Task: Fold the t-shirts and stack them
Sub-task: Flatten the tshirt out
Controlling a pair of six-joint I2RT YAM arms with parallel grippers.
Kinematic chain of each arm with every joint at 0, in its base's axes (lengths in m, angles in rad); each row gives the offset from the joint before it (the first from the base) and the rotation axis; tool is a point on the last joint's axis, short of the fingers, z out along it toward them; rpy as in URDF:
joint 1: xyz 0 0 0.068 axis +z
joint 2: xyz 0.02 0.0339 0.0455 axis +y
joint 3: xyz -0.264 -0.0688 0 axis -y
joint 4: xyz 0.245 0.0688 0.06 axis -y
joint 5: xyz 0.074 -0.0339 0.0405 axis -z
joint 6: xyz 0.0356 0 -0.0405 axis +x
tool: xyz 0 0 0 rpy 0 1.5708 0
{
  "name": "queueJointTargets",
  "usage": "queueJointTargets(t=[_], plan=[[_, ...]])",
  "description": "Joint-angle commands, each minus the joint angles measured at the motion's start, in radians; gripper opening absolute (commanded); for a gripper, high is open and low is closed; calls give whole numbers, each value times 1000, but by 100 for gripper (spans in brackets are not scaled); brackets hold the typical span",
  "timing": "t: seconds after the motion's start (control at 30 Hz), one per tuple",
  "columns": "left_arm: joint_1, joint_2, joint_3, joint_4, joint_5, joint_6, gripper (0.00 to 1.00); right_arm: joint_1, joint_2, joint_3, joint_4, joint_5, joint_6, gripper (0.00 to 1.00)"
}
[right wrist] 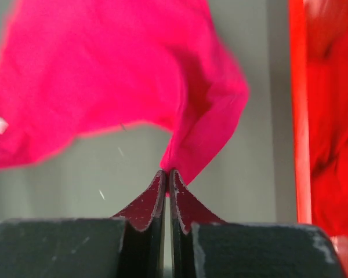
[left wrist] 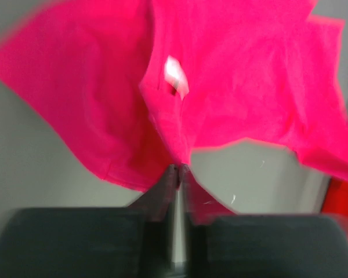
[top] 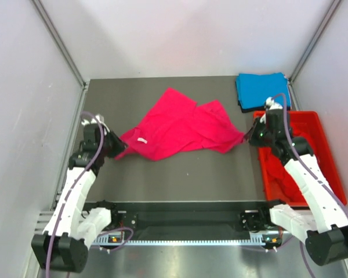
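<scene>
Between left pincer [top: 119, 147] and right pincer [top: 247, 137], pink t-shirt [top: 180, 124] spread, corners clamped

You have on hand: pink t-shirt [top: 180, 127], soft matt cloth, creased; red crate [top: 301, 116], smooth rigid plastic; table [top: 185, 176], matt grey surface.

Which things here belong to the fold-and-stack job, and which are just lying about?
Job: pink t-shirt, pinched by left gripper and right gripper; folded blue t-shirt; red cloth inside red crate.
Lying about: red crate; table.
</scene>
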Motion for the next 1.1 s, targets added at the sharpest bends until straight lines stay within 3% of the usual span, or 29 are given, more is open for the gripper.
queueJointTargets(t=[0.0, 0.07, 0.2, 0.33, 0.37, 0.47, 0.53, 0.7, 0.9, 1.07], plan=[[4, -105, -105, -29, 91, -99, 19, -5, -66, -78, -33, -105, -9, 0], [4, -130, -112, -19, 59, -105, 45, -4, -85, -127, -31, -131, -26, 0], [4, -23, 30, 53, -25, -23, 63, -4, -107, -176, -39, -174, -55, 0], [6, 238, 231, 158, 7, 79, 64, -4, -139, -203, -13, -205, -55, 0], [6, 364, 276, 181, 60, 129, 64, -2, -148, -207, -4, -214, -54, 0], [6, 628, 503, 236, 157, 239, 59, -4, -155, -212, 30, -242, -49, 0], [6, 805, 688, 263, 299, 304, 57, -4, -147, -212, 50, -271, -49, 0], [4, 1123, 1087, 242, 389, 338, 56, -4, -95, -195, 88, -288, -84, 0], [-9, 1411, 1302, 216, 496, 395, 56, -4, -69, -160, 85, -262, -124, 0], [-34, 1475, 1275, 204, 423, 419, 57, -4, -47, -126, 80, -239, -144, 0]])
